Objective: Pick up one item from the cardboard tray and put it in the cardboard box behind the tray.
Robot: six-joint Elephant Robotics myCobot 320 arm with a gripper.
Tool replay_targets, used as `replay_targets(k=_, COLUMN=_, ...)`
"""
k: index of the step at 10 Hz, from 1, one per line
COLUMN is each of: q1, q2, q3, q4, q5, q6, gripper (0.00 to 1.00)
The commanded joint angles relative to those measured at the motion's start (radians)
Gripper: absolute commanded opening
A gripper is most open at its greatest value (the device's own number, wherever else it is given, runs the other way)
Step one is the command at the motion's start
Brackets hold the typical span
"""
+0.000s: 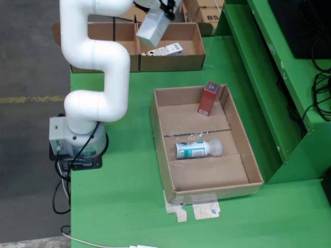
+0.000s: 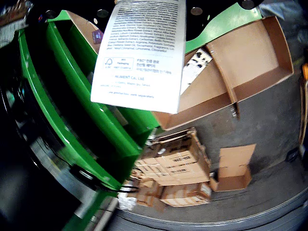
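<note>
My gripper hangs at the top of the fixed view, shut on a white carton that tilts above the divider of the cardboard box. In the wrist view the carton's printed face fills the upper middle, with the box and its divider to its right. Another white carton lies in the box's right compartment and is also seen in the wrist view. The cardboard tray holds a red carton leaning at its far wall and a teal-labelled bottle lying on its side.
The white arm's base stands at the green table's left edge. A raised green ledge runs along the right side. Tape scraps lie in front of the tray. Several stacked cartons sit on the floor beyond the table.
</note>
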Motion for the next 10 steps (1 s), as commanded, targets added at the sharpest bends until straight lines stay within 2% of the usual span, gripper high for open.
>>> replay_targets(k=1, q1=0.087, q2=0.01, q3=0.021, q4=-0.025, q5=-0.016, q6=0.024, gripper=0.0)
replay_targets(k=8, q1=0.278, q2=-0.014, q3=0.021, q4=-0.123, q5=-0.014, q6=0.082, gripper=0.0)
replay_targets(k=9, q1=0.278, q2=-0.014, q3=0.021, q4=-0.123, q5=-0.014, q6=0.082, gripper=0.0)
replay_targets(k=10, q1=0.306, q2=-0.072, q3=0.021, q4=-0.032, q5=-0.026, q6=0.039, gripper=0.0)
